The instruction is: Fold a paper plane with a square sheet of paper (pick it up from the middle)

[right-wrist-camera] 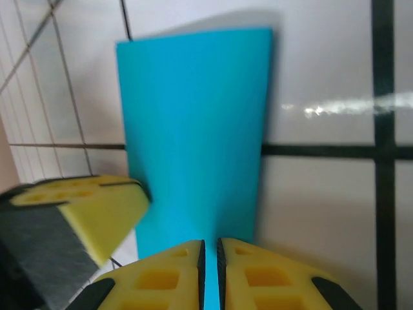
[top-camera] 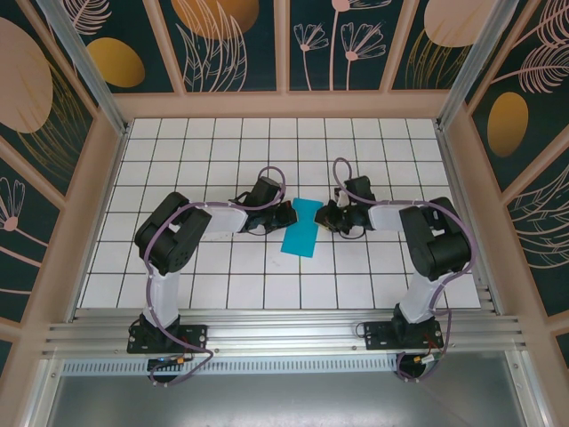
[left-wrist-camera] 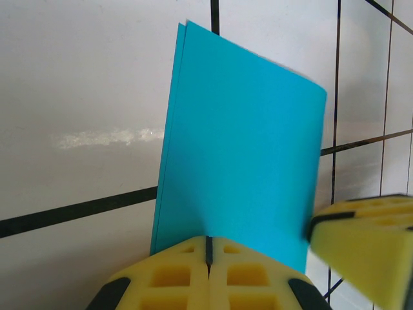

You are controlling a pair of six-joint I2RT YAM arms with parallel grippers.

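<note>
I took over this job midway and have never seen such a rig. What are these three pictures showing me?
A left arm and a right arm stand bolted at the near edge of a tiled table. The wide picture comes from a camera above and behind them. The other two come from a camera on each wrist, looking past that arm's yellow foam claw. Between the arms is a teal paper, folded double into a rectangle. The right claw is slightly open: teal shows in the slit between its fingers. The left claw is shut, at the paper's edge; whether it pinches the paper I cannot tell.
</note>
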